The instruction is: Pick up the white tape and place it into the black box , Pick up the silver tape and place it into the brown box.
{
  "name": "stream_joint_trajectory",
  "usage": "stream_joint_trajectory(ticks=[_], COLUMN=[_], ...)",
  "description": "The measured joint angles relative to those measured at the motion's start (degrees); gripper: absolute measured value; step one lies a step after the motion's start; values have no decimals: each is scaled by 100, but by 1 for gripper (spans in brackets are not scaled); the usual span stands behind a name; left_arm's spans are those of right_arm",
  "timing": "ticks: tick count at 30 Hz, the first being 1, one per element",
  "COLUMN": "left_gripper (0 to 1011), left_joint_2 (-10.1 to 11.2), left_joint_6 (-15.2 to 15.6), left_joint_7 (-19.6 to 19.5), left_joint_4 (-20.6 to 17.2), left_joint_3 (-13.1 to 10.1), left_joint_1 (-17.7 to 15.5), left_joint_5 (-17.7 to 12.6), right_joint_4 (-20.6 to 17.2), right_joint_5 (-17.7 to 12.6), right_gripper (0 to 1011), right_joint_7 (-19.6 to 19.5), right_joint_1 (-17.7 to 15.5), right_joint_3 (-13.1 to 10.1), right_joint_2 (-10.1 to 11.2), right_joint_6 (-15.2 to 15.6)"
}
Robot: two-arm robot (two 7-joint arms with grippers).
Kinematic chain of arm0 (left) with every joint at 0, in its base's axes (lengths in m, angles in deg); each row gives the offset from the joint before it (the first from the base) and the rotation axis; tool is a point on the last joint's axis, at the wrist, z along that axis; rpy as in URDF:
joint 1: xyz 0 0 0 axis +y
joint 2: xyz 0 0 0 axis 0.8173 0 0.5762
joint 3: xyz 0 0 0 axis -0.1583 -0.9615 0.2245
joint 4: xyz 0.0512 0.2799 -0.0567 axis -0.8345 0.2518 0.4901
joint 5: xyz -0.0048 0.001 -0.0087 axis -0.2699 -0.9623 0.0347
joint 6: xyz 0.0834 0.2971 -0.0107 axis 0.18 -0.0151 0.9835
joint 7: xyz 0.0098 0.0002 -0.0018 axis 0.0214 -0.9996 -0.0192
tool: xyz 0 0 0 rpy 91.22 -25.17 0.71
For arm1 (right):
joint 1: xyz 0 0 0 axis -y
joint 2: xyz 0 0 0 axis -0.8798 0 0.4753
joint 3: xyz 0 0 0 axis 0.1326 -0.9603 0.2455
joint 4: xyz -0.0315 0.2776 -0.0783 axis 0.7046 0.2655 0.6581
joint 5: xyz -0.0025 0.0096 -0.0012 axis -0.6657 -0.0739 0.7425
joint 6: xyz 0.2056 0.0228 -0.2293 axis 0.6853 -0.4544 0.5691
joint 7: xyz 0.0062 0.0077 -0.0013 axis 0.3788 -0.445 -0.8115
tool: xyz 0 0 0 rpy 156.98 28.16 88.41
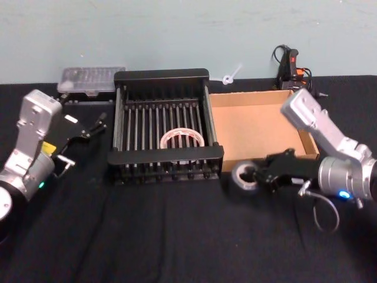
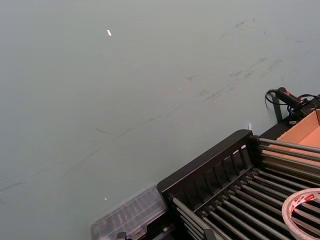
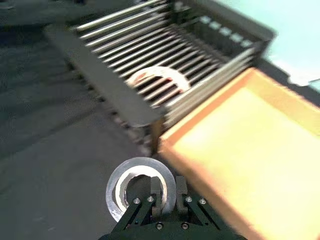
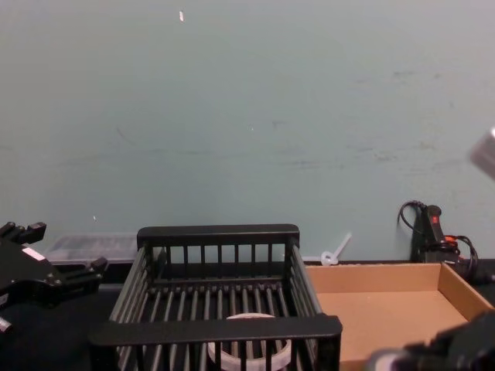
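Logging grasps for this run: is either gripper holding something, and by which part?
The right gripper pinches the silver tape by its ring wall, one finger inside the hole. The left gripper holds nothing.

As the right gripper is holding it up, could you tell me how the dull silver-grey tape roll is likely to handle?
The dull silver-grey tape roll is held above the black table, so it probably won't roll. It looks like a stiff ring, likely to keep its shape between the right gripper fingers at its rim. If dropped on edge, it might roll.

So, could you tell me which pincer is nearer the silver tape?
Right pincer: shut on the silver tape. Left pincer sits beyond the black box.
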Motion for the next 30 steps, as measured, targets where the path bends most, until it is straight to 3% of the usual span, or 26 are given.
stream_joint_trajectory(ticks=[12,30], left_gripper=[1001,1001], left_joint_2=[0,0], left_joint_6=[0,0], left_joint_7=[0,0], left_joint_4=[0,0], left_joint_3=[0,0], left_joint_1=[0,0], left_joint_5=[0,0], right_joint_4=[572,2034], right_joint_5=[235,739], right_gripper=[181,181], right_joint_7=[-345,-639], right_joint_1=[368,1076], right_joint_3=[-267,-328], right_joint_2=[-381,-1162], right_joint_6=[-3,-113])
